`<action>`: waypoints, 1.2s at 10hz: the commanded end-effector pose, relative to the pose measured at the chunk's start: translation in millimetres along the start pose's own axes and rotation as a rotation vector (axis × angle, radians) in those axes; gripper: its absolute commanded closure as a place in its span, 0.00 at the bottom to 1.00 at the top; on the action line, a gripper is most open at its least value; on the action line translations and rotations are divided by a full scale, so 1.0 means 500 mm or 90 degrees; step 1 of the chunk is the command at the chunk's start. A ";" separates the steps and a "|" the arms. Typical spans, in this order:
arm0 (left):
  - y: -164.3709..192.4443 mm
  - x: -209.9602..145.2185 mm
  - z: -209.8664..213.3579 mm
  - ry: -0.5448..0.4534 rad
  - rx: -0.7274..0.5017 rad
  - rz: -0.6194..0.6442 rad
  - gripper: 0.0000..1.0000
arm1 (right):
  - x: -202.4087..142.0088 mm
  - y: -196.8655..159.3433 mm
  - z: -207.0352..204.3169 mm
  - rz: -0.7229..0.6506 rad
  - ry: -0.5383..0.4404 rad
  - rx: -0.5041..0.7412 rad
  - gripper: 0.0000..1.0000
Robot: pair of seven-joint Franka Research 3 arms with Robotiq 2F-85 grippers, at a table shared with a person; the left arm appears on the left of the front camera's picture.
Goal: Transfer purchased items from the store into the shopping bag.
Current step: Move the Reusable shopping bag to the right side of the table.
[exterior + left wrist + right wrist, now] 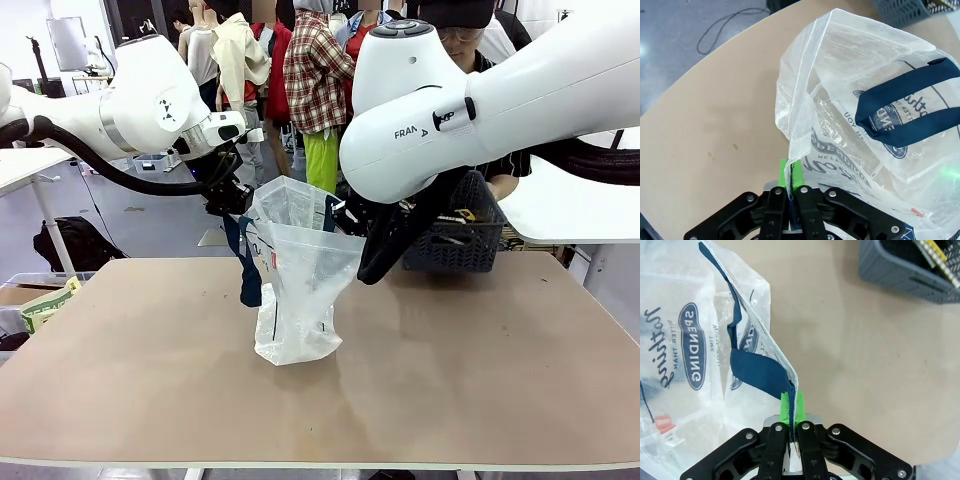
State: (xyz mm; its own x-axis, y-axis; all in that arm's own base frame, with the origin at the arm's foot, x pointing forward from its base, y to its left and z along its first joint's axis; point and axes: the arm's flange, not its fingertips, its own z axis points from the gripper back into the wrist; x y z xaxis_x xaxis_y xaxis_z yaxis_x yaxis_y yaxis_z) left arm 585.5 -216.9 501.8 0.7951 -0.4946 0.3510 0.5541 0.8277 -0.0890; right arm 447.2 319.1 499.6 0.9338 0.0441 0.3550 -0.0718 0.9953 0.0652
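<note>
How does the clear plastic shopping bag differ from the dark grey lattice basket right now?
Look: the translucent clear plastic shopping bag is soft and crumpled; the dark grey lattice plastic basket is rigid and boxy.
Place: the bag hangs over mid-table; the basket is held up at the far side by the person.
Hold: the left jaws and right jaws are shut on the bag's rim; neither touches the basket.
Shared: both are over the tan table.

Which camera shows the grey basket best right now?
Front view: most of the basket shows, partly behind the right arm. The left wrist view catches one corner; the right wrist view shows a corner holding a yellow item.
</note>
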 end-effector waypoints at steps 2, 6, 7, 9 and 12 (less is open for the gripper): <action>0.003 0.002 0.007 0.007 0.012 0.000 1.00 | -0.004 -0.003 0.001 0.000 0.002 -0.004 1.00; 0.003 0.002 0.007 0.007 0.012 0.000 1.00 | -0.004 -0.003 0.001 0.000 0.002 -0.004 1.00; 0.003 0.002 0.007 0.007 0.012 0.000 1.00 | -0.004 -0.003 0.001 0.000 0.002 -0.004 1.00; 0.003 0.002 0.007 0.007 0.012 0.000 1.00 | -0.004 -0.003 0.001 0.000 0.002 -0.004 1.00; 0.003 0.002 0.007 0.007 0.012 0.000 1.00 | -0.004 -0.003 0.001 0.000 0.002 -0.004 1.00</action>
State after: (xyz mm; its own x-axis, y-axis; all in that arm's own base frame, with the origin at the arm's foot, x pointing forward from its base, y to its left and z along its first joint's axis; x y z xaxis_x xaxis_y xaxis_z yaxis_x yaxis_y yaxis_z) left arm 585.5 -216.9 501.8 0.7951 -0.4946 0.3510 0.5542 0.8276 -0.0890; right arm 447.2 319.1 499.6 0.9339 0.0441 0.3549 -0.0718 0.9953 0.0652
